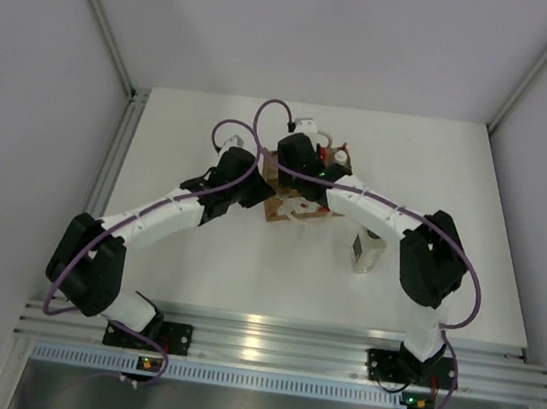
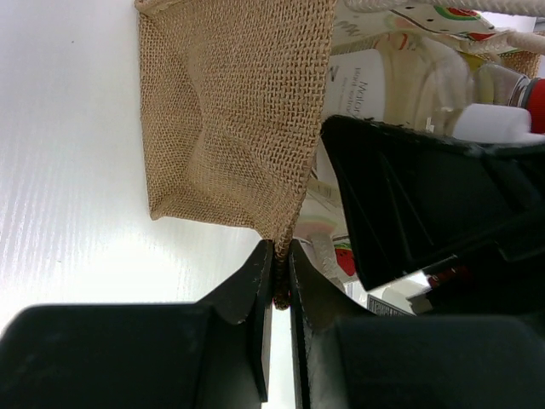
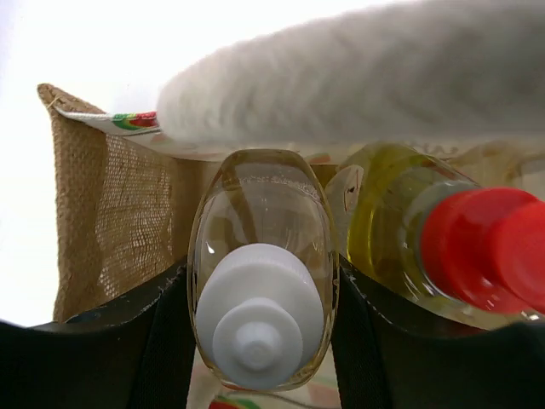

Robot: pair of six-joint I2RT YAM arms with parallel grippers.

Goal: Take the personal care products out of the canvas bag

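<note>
While left tool pinches canvas bag, right tool clamps white-capped bottle, white table, grey walls

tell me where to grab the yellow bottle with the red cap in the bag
I'd grip the yellow bottle on its shoulder just below the red cap, descending from above: it stands cap-up in the canvas bag, whose walls and the white-capped bottle block the sides.

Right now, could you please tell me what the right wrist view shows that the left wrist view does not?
Right wrist only: the white-capped bottle's cap seen end-on. Left wrist only: the left gripper pinching the canvas bag's edge. Both: the right gripper, the table, the bag, its white handle, that bottle and the red-capped bottle.
</note>
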